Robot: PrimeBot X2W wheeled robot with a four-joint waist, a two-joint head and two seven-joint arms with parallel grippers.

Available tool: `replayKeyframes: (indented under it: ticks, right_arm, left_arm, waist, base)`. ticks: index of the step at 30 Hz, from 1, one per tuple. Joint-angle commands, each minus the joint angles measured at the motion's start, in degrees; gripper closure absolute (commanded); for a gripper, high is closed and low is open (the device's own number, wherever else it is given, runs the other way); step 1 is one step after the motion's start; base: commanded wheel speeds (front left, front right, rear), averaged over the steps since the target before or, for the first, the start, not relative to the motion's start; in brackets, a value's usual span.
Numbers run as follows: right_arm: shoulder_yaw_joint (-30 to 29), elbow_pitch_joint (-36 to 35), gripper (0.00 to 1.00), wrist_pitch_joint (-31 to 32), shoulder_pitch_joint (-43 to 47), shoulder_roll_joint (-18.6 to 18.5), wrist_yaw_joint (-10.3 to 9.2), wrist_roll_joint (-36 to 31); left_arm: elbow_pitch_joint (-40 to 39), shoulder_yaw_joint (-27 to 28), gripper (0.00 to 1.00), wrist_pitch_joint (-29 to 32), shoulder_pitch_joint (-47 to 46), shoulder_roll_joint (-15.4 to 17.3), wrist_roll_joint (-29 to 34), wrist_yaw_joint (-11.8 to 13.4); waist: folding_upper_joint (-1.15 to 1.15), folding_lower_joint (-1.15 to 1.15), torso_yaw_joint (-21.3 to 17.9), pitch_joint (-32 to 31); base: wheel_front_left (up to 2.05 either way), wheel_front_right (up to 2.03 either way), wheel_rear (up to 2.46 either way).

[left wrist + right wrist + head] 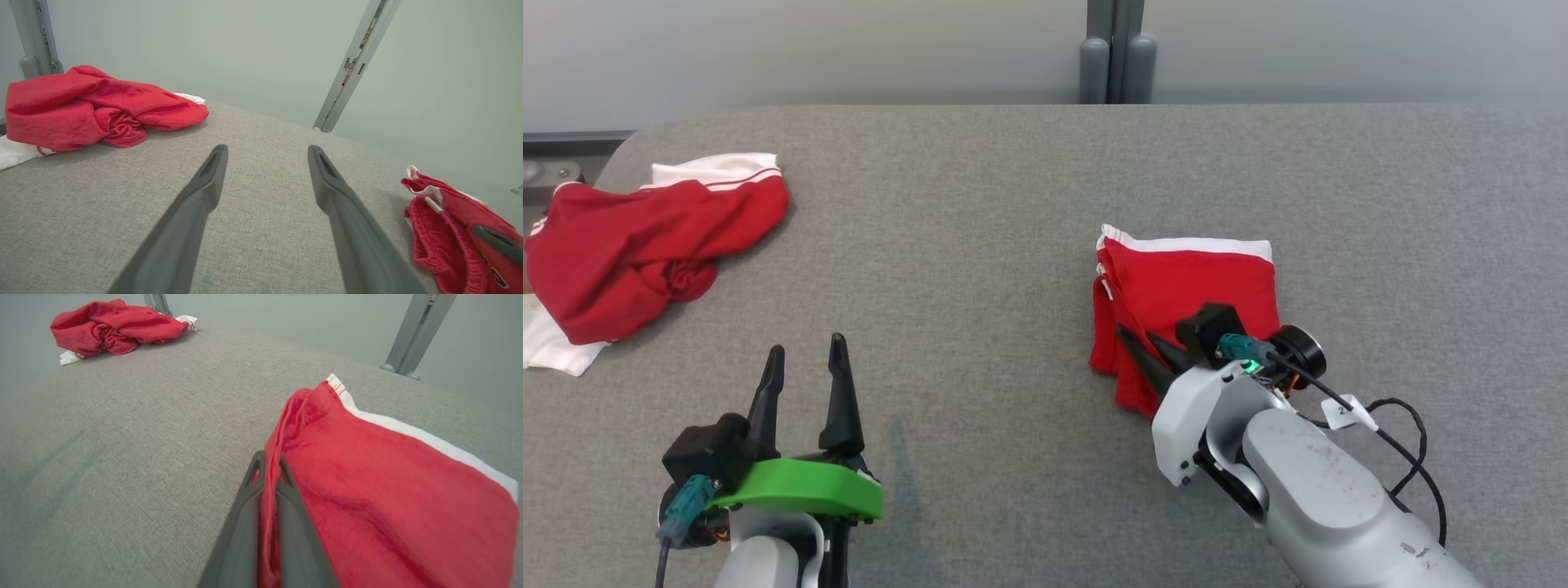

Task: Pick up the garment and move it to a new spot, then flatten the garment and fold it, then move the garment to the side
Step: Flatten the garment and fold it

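Garment point(1192, 282) sits pinched at its near-left edge in your closed right gripper point(1137, 335); your left gripper point(807, 347) gapes empty, well apart leftward.

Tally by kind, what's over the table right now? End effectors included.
folded garment: 1
crumpled heap, red and white: 1
end effectors: 2, left end effector open, right end effector pinching the folded garment
Total: 4

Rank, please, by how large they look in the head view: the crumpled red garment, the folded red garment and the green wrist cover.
1. crumpled red garment, clearly the largest
2. folded red garment, its near edge partly covered
3. green wrist cover, smallest, though nearest the camera
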Motion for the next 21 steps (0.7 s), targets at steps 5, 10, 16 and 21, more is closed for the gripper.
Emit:
replayKeyframes:
  ticks: [5,10,16,21]
  right_arm:
    - [1.9,-0.9,0.04,-0.4,1.2,-0.2,-0.06,1.1]
    - [2.9,-2.7,0.0,-1.9,1.1,-0.3,-0.06,2.1]
    - [-0.4,-5.9,0.0,-4.3,0.4,-1.5,-0.06,2.5]
    - [-6.8,-8.1,0.0,-5.4,0.4,-2.7,-0.06,0.4]
  left_arm:
    - [-0.3,0.4,0.0,0.0,0.9,0.0,0.0,0.2]
    - [-0.3,0.2,0.0,0.0,0.5,0.0,0.1,0.1]
    - [-0.4,-0.1,0.0,0.0,0.7,0.0,-0.3,0.3]
    - [-0.7,-0.2,0.0,0.0,0.7,0.0,-0.4,0.3]
  waist:
    - [0.0,0.0,-1.1,0.4]
    - [0.0,0.0,-2.0,0.4]
    - [0.0,0.0,-2.6,0.2]
    - [0.0,0.0,-2.5,0.3]
  base:
    - [0.0,0.0,0.0]
    - [0.0,0.0,0.0]
    - [0.0,0.0,0.0]
    - [0.0,0.0,0.0]
